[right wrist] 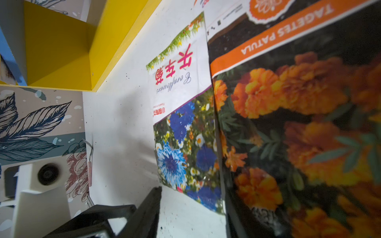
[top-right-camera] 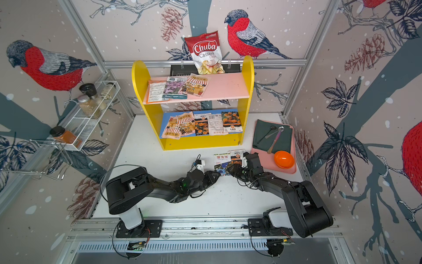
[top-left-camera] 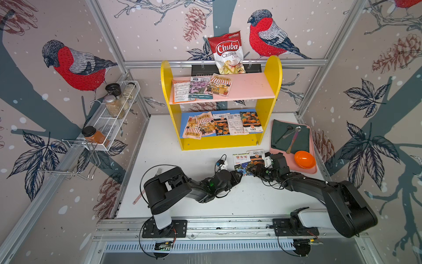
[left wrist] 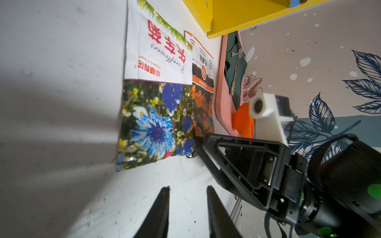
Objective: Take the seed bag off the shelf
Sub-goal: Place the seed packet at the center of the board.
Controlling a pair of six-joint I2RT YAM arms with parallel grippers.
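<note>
The shelf [top-left-camera: 219, 142] [top-right-camera: 201, 143] stands at the back of the table, and several seed bags lie on its pink upper board [top-left-camera: 251, 88] and blue lower board [top-left-camera: 184, 121]. Two more seed bags lie flat on the table in front of it: a blue-flower bag [top-left-camera: 241, 162] [top-right-camera: 222, 162] [left wrist: 156, 107] [right wrist: 181, 123] and an orange-marigold bag [top-left-camera: 257, 157] [top-right-camera: 237, 157] [left wrist: 203, 99] [right wrist: 299, 123]. My left gripper [top-left-camera: 241, 175] [left wrist: 188, 187] is open just short of the blue-flower bag's near edge, holding nothing. My right gripper [top-left-camera: 251, 169] [right wrist: 191, 202] is open at the marigold bag's near corner; one finger is in front of that bag.
A pink tray [top-left-camera: 315, 171] to the right holds a green cloth, spoons and an orange bowl [top-left-camera: 304, 159], close to the right arm. A white wire rack [top-left-camera: 109, 128] with spice jars hangs on the left wall. A chips bag [top-left-camera: 228, 52] leans behind the shelf.
</note>
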